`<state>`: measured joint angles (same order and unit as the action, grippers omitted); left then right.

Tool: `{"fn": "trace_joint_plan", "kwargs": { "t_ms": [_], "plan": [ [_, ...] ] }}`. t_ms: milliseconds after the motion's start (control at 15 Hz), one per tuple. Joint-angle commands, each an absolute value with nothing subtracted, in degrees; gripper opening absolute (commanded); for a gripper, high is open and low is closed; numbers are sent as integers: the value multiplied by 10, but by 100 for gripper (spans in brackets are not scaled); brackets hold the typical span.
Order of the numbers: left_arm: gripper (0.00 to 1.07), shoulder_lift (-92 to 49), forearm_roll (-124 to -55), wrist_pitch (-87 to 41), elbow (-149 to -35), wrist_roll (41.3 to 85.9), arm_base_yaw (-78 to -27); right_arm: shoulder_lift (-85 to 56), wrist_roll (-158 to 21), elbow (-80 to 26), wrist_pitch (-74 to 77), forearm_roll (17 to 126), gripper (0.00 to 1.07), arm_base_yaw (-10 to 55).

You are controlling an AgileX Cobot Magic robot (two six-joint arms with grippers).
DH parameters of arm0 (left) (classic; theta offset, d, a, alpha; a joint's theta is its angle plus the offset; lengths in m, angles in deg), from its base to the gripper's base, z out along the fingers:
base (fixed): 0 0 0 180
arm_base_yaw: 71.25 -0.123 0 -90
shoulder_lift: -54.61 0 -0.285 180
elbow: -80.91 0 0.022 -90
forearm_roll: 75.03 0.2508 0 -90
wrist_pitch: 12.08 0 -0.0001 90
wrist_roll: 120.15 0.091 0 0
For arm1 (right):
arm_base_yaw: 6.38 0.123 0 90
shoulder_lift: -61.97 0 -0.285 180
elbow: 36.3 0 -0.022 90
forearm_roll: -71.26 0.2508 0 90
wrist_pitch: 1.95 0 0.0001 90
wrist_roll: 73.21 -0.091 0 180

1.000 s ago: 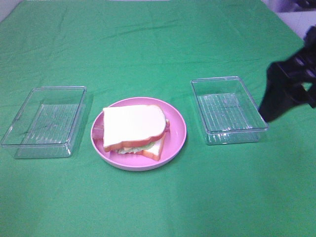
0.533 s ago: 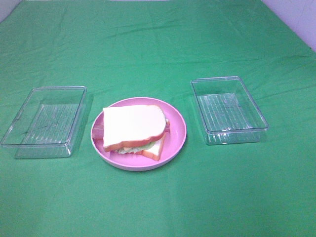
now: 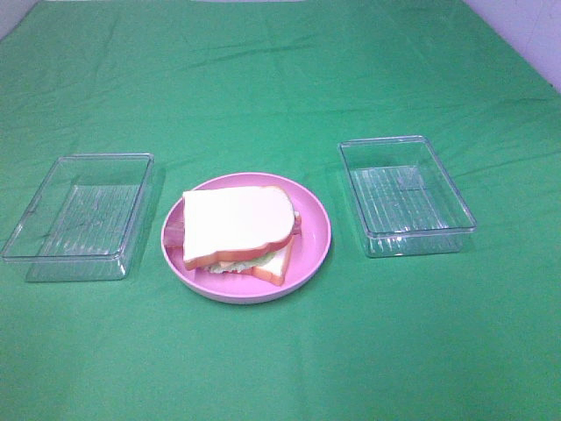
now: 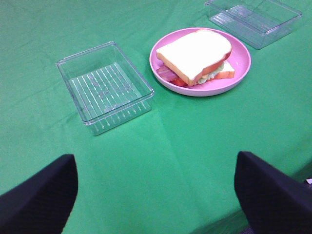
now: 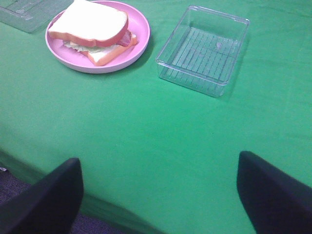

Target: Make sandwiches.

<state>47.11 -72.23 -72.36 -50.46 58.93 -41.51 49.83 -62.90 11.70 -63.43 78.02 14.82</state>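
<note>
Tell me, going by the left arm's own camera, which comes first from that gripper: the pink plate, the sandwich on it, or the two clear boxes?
From the left gripper, in its wrist view:
1. The near clear box, closest, empty, beside the plate.
2. The pink plate, its near rim just beyond that box.
3. The sandwich, resting on the plate, a little past that rim.
4. The far clear box, beyond the plate.
</note>
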Motion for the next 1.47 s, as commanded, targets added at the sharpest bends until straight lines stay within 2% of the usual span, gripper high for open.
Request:
{"fn": "trace_joint_plan", "kwargs": {
  "t_ms": [67, 133, 267, 467, 600, 667, 733, 1067, 1267, 1467],
  "plan": [
    [83, 484, -726, -718, -503, 589, -414, 503, -622, 119, -630, 776, 80, 147],
    [83, 484, -725, -718, -503, 589, -420, 503, -622, 119, -630, 776, 80, 144],
    [83, 484, -723, -718, -503, 589, -464, 503, -622, 119, -630, 777, 80, 93],
    [83, 484, -723, -718, -503, 589, -578, 503, -622, 119, -630, 778, 80, -18],
    [83, 484, -723, -718, -503, 589, -659, 503, -622, 119, -630, 778, 80, -52],
    [83, 484, -723, -718, -503, 589, -675, 503, -622, 119, -630, 779, 80, -62],
    [83, 484, -723, -718, -503, 589, -731, 503, -622, 119, -630, 783, 80, -62],
    [83, 485, -723, -718, -503, 589, -738, 503, -622, 119, -630, 783, 80, -62],
    [83, 484, -723, -718, -503, 589, -738, 503, -622, 119, -630, 788, 80, -102],
    [83, 484, -723, -718, -503, 589, -738, 515, -622, 119, -630, 789, 80, -106]
  ]
}}
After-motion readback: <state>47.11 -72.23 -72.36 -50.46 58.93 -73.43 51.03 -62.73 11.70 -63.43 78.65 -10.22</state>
